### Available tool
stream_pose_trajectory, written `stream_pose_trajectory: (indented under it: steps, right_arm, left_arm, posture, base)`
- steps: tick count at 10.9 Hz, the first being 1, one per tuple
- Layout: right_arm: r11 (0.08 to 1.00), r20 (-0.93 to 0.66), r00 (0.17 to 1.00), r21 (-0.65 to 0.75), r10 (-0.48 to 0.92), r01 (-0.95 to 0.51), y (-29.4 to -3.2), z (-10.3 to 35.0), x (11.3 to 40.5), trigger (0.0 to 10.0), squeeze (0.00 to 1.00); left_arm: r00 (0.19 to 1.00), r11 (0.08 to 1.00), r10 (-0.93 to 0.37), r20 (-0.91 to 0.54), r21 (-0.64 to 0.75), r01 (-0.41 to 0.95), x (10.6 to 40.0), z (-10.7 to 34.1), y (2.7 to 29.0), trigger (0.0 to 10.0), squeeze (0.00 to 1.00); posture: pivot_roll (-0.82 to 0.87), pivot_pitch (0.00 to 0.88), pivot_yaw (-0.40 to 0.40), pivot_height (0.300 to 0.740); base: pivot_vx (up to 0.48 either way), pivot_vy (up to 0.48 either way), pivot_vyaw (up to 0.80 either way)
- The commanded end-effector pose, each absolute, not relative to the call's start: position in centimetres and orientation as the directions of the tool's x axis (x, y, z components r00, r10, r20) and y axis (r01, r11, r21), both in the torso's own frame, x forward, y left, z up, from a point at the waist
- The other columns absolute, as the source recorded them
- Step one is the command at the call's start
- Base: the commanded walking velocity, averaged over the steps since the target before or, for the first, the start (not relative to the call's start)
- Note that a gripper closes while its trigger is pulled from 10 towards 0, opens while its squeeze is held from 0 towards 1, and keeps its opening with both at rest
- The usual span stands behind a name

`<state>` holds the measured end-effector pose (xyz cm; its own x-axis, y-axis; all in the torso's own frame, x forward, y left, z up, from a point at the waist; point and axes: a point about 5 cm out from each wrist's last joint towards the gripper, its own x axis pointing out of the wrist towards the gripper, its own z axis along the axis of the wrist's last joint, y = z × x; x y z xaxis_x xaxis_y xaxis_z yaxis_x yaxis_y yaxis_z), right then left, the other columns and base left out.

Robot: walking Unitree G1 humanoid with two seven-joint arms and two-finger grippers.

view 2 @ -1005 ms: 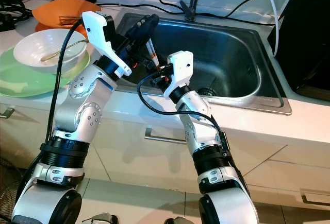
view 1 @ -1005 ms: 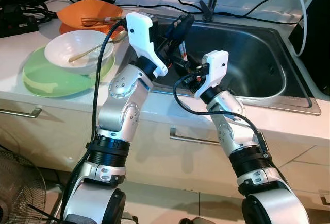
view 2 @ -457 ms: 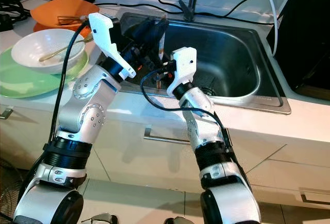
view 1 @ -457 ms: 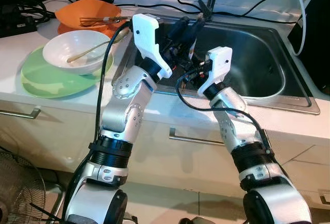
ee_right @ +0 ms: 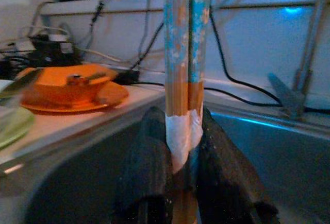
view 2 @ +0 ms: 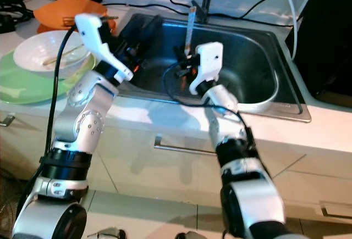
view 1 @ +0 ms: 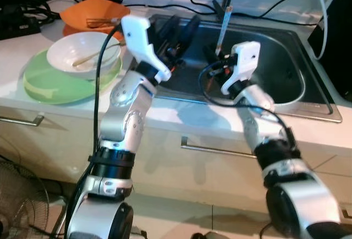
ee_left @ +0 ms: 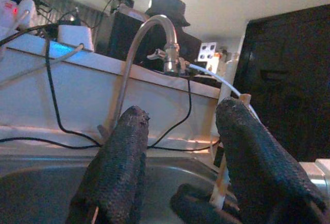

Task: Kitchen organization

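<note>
A pair of chopsticks (view 1: 222, 26) with a blue and orange pattern stands upright over the steel sink (view 1: 275, 79). My right gripper (view 1: 219, 64) is shut around their middle; in the right wrist view the fingers (ee_right: 149, 167) pinch the chopsticks (ee_right: 180, 80) on both sides. To the left of them, my left gripper (view 1: 179, 30) is open above the sink's left side with nothing between its fingers (ee_left: 118, 167). In the left wrist view the chopsticks (ee_left: 225, 180) stand just beside the far finger.
On the counter to the left, a white bowl (view 1: 82, 55) holding a utensil sits on a green plate (view 1: 49, 88). An orange dish (view 1: 91, 14) with a utensil lies behind it. The faucet (ee_left: 154, 28) and black cables run along the back wall.
The chopsticks passed from my left gripper to my right. The left gripper opened and drew back to the left; the right gripper moved right, holding them upright.
</note>
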<state>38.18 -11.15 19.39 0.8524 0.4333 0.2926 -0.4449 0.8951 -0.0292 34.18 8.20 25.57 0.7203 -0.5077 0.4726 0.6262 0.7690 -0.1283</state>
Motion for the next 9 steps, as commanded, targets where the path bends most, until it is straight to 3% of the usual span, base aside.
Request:
stream_pose_trajectory:
  steps: [1, 2, 5, 9]
  right_arm:
    - [0.911, 0.303, 0.864, -0.041, 0.403, -0.410, -11.9, 19.9, 38.5, 6.8, 0.00]
    - [0.947, 0.257, 0.913, -0.047, 0.318, -0.317, -13.5, 20.1, 39.5, 10.0, 0.00]
    - [0.961, 0.225, 0.935, -0.025, 0.273, -0.274, -13.8, 20.4, 40.2, 10.0, 0.00]
    - [0.975, 0.111, 0.969, 0.019, 0.219, -0.222, -13.3, 18.7, 40.5, 10.0, 0.00]
  left_arm:
    - [0.729, 0.780, -0.502, 0.464, -0.120, 0.614, 34.1, 25.5, 8.3, 10.0, 0.00]
    - [0.809, 0.841, -0.522, 0.269, 0.006, 0.541, 34.7, 22.1, 8.7, 10.0, 0.00]
    - [0.834, 0.837, -0.547, 0.067, 0.069, 0.543, 34.4, 18.1, 8.1, 10.0, 0.00]
    - [0.828, 0.826, -0.558, -0.049, 0.060, 0.561, 33.9, 15.8, 7.7, 10.0, 0.00]
  posture:
    - [0.08, 0.063, -0.052, 0.740]
    - [0.09, 0.065, -0.054, 0.740]
    - [0.09, 0.063, -0.058, 0.740]
    - [0.12, 0.050, -0.075, 0.740]
  base:
    - [0.000, 0.000, 0.00]
    - [0.000, 0.000, 0.00]
    - [0.000, 0.000, 0.00]
    - [0.000, 0.000, 0.00]
